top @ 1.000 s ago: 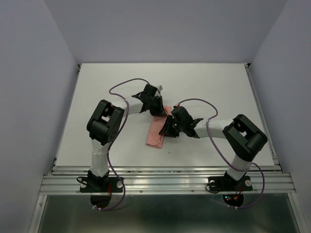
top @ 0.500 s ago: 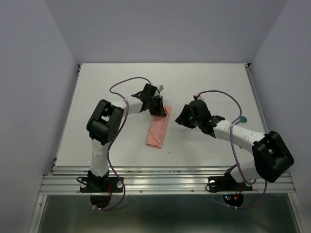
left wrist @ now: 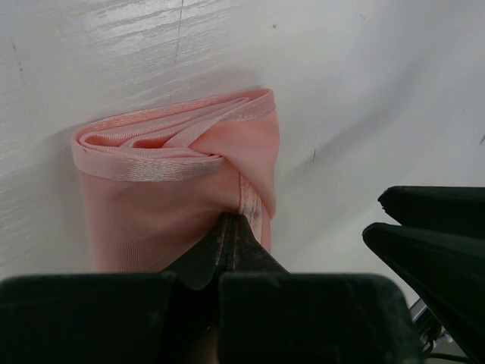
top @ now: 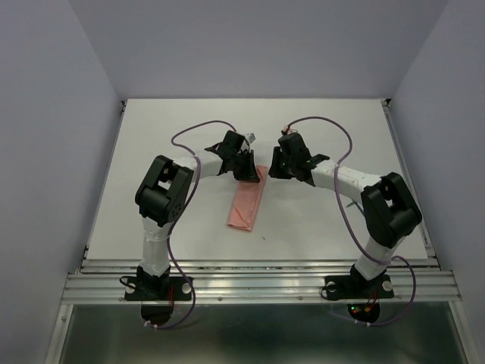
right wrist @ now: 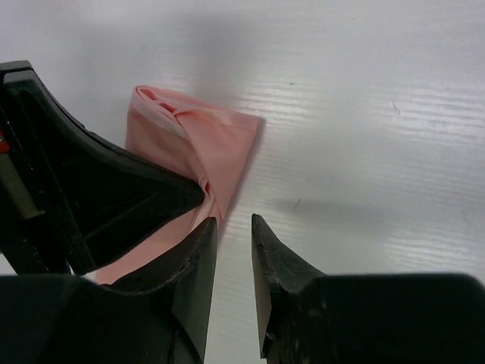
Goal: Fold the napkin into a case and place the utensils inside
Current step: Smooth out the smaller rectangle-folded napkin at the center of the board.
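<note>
The pink case (top: pixel 247 203) lies slanted at the centre of the top view. The left gripper (left wrist: pixel 231 224) is clamped, seemingly pinching a fold at its upper end. The right gripper (right wrist: pixel 233 221), just right of that end, stands narrowly parted and empty.

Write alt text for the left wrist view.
The left hand, shut, pinches the edge of the folded salmon-pink napkin on the white table, near its layered end. The right hand, dark, shows at the right edge.

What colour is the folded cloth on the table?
Plain salmon pink; the napkin shows best in the left wrist view.
</note>
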Controlling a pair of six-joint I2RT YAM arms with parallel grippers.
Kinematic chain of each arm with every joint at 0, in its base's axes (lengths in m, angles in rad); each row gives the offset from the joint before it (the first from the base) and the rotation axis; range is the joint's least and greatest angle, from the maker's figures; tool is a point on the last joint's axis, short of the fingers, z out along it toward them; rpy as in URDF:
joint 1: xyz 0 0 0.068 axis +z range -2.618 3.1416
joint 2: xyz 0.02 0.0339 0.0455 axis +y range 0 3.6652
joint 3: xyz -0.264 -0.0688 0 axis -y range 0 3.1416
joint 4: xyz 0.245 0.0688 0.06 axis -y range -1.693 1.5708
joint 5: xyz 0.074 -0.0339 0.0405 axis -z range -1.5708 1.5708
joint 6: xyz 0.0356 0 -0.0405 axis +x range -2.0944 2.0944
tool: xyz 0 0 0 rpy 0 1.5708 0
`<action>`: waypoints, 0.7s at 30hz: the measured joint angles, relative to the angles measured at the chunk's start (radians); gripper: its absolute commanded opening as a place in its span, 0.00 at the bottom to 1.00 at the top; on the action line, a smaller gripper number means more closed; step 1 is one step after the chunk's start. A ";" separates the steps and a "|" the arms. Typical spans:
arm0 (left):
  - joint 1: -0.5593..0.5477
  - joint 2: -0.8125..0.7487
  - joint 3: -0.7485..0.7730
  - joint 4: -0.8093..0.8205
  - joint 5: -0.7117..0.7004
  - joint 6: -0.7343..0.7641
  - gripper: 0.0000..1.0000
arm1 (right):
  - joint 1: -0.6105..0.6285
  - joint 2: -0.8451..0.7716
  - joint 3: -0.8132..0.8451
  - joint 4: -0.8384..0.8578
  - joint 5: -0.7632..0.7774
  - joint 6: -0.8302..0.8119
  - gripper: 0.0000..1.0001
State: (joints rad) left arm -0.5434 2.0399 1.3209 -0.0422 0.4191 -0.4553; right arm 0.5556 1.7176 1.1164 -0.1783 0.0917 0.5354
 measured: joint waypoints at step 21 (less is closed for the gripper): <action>0.000 0.002 0.000 0.003 0.013 -0.015 0.00 | 0.035 0.216 0.199 -0.027 -0.018 -0.101 0.31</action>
State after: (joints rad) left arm -0.5430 2.0415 1.3209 -0.0387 0.4316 -0.4702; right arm 0.5907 1.9331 1.3151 -0.2054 0.0742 0.4339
